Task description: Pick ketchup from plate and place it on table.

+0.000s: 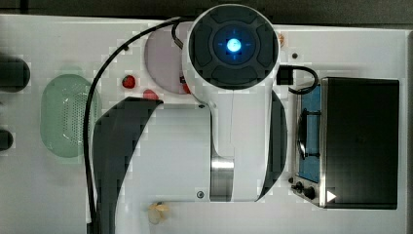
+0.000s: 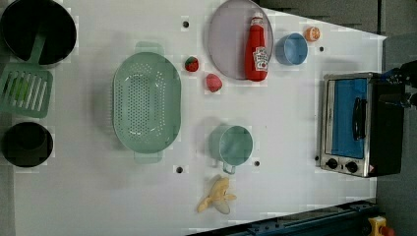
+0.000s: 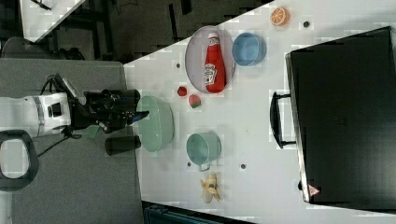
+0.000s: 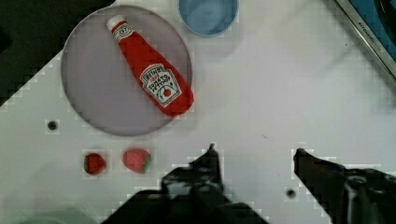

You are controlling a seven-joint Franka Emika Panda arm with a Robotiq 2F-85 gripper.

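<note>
Two dark fingers [image 4: 212, 163] of the gripper [image 4: 254, 151] stand nearest the wrist camera, spread wide apart with bare white table [image 4: 289, 93] between them and nothing held. Beyond them lies the ketchup [image 4: 152, 77], a slim red squeeze bottle with a white cap and a whitish shield-shaped label bearing dark print and a small red tomato mark. It rests flat on its side on the plate [image 4: 88, 93], a large round pale lilac-grey disc.

In the left view the bottle [image 2: 257, 49] lies on the plate's [image 2: 226, 39] right half; its long axis runs almost vertically in the left view, cap toward the left view's top and broad base at the plate's lower rim, seemingly overhanging it slightly. In the right view it [image 3: 214, 63] lies likewise, cap toward the right view's top. In the wrist view the bottle lies diagonally across the plate, with its base at the rim nearer the gripper.

Just beside the plate stands a small blue bowl [image 2: 291, 48], and beyond that an orange slice [image 2: 312, 33]. Two strawberries [image 2: 192, 64] [image 2: 213, 82] lie on the table near the plate's other side. Well apart are a green perforated basket [image 2: 146, 101], a green cup [image 2: 232, 145], a peeled banana [image 2: 216, 196] and a toaster oven [image 2: 356, 123].
</note>
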